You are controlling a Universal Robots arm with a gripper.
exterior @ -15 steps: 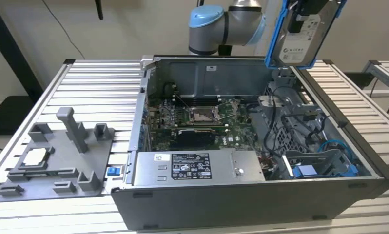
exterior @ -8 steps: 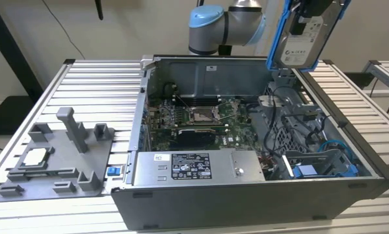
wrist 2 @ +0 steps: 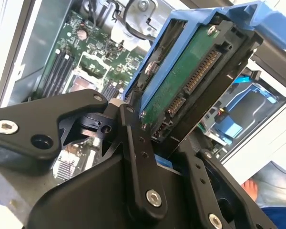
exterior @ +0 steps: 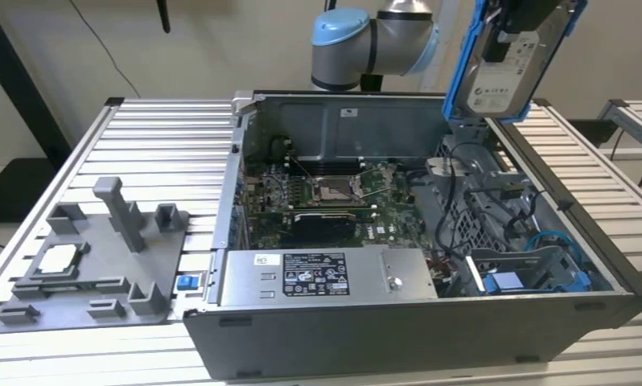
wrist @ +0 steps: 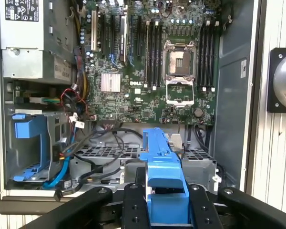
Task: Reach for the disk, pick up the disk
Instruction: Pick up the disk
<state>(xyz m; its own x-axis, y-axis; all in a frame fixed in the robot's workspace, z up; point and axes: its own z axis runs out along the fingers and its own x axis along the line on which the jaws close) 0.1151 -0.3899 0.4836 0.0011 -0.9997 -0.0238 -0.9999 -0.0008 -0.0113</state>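
Black fingers [wrist 2: 138,157] of my gripper [wrist: 163,200] clamp the disk [exterior: 504,76], held above the open computer case [exterior: 407,322].

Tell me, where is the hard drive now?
The disk hangs in the gripper, lifted above the open computer case, at the exterior view's upper right.
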